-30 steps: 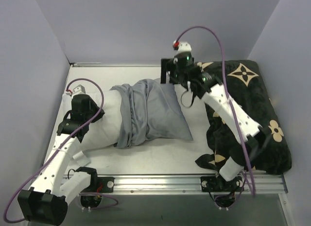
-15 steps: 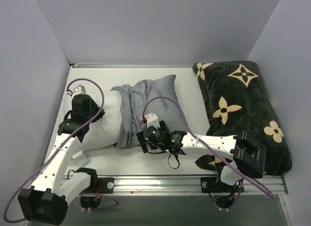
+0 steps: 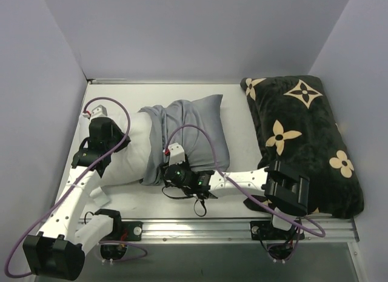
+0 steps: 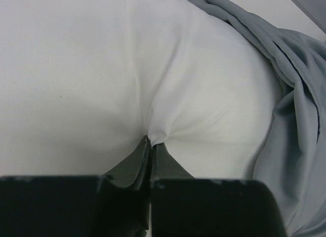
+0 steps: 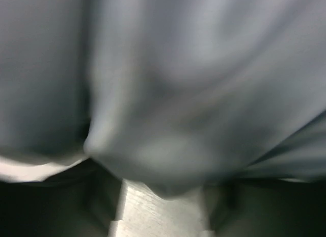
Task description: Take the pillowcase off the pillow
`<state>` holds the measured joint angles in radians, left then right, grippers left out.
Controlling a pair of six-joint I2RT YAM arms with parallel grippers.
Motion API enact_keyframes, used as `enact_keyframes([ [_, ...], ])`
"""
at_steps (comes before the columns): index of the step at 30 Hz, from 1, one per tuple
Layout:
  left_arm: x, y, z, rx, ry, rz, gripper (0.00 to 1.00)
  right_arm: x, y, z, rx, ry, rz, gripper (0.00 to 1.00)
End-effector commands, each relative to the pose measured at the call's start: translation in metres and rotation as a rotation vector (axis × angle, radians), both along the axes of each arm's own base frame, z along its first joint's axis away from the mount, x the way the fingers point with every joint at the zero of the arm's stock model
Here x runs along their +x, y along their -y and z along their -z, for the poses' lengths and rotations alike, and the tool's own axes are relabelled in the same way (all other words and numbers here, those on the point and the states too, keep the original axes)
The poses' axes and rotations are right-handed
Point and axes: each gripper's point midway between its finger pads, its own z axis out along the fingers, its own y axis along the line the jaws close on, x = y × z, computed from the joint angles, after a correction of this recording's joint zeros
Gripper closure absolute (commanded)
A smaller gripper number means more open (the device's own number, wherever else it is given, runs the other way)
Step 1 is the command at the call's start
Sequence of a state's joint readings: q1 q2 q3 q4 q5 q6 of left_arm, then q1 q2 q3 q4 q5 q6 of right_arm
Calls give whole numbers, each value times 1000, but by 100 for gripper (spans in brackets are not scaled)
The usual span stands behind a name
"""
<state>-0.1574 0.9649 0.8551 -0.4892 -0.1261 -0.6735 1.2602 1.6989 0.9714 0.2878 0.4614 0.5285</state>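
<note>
pillowcase (image 3: 194,127) edge mid pillow (image 3: 129,156), right hand (image 3: 162,174) beside

Plain pale lavender-grey panels, a back wall (image 3: 200,33), a left side wall (image 3: 36,112) and a right side wall (image 3: 364,63), enclose a flat white worktop (image 3: 130,91) under soft, even light. A brushed silver metal rail (image 3: 200,227) runs along its near edge, with a darker grey surface (image 3: 200,264) below.

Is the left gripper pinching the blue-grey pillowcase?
No, the left gripper is shut on a fold of the white pillow, and the pillowcase lies apart to the side.
</note>
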Motion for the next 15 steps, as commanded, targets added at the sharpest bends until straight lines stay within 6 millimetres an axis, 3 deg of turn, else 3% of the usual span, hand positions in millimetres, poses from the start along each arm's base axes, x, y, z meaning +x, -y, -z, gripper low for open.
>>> enact_keyframes([
  [1, 4, 2, -7, 6, 21, 25, 100, 10, -13, -14, 63, 20, 69, 56],
  [2, 5, 2, -8, 13, 19, 29, 100, 8, -11, -19, 53, 32, 71, 89],
  [4, 7, 3, -14, 31, 28, 55, 100, -1, -2, -45, 18, 67, 60, 100],
  [7, 13, 2, -26, 59, 31, 67, 100, -5, 11, -124, 53, 159, 30, 100],
  [8, 17, 2, -35, 64, 44, 69, 100, -9, 5, -165, 112, 179, -22, 100],
  [9, 18, 1, -38, 79, 48, 73, 100, -16, 12, -197, 149, 186, -64, 100],
  [10, 20, -1, -41, 95, 51, 66, 97, -20, 11, -219, 167, 196, -101, 100],
  [11, 21, -2, -41, 105, 41, 64, 92, -23, 10, -246, 194, 211, -124, 100],
  [12, 23, -1, -50, 120, 57, 74, 83, -26, 9, -286, 225, 244, -161, 100],
  [13, 24, -1, -55, 128, 63, 81, 64, -24, 10, -308, 245, 268, -169, 100],
  [14, 23, 0, -55, 137, 51, 86, 54, -15, 7, -317, 237, 282, -158, 100],
  [15, 25, 2, -68, 143, 79, 97, 49, -10, 11, -350, 276, 294, -160, 100],
])
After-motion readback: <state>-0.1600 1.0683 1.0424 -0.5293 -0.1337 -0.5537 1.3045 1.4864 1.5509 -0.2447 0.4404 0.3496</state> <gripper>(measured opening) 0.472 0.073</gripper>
